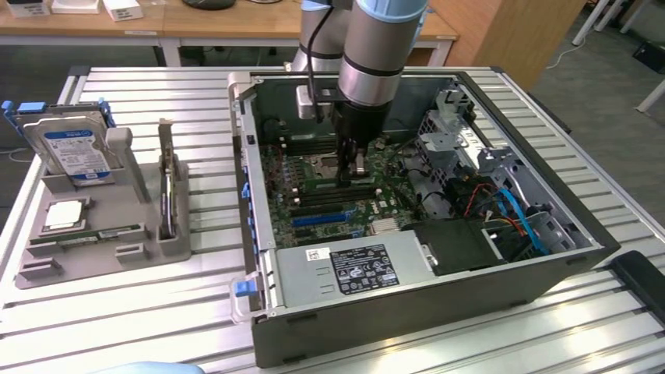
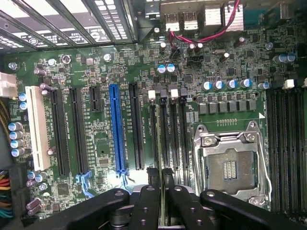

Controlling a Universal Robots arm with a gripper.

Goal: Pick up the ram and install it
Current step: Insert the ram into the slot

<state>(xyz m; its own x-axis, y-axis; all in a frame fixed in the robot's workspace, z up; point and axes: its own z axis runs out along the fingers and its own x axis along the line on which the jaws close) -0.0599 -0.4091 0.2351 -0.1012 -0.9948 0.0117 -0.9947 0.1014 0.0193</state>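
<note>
We saw a work table of ribbed aluminium slats [image 1: 156, 312], with pale wooden desks [image 1: 208, 27] behind it across a grey floor. Toward the exterior view's left, a grey moulded plastic tray [image 1: 135, 210] sat on the slats. In it a boxy hard drive with a blue-and-white label [image 1: 71, 152] stood upright, a square silver CPU chip [image 1: 65, 214] lay flat in front of it, and a narrow green strip [image 1: 89, 234] lay in a long slot. Just beside the tray, a dark open-sided computer case [image 1: 416, 312] lay on its side with its green motherboard [image 1: 311, 195] facing up.

The grey and silver robot arm [image 1: 369, 47] hung straight down into the case. Its black two-finger gripper [image 1: 353, 160] [image 2: 160, 171] pointed at the board, over the dark memory slots [image 2: 165, 134] between the blue expansion slot [image 2: 115, 129] and the open silver CPU socket [image 2: 230, 165]. The jaws stood almost closed, pinching the ram [image 1: 359, 173] [image 2: 162, 196], a long thin green circuit board that the wrist view caught edge-on between the fingertips. We could not tell whether its lower edge touched a slot.
</note>
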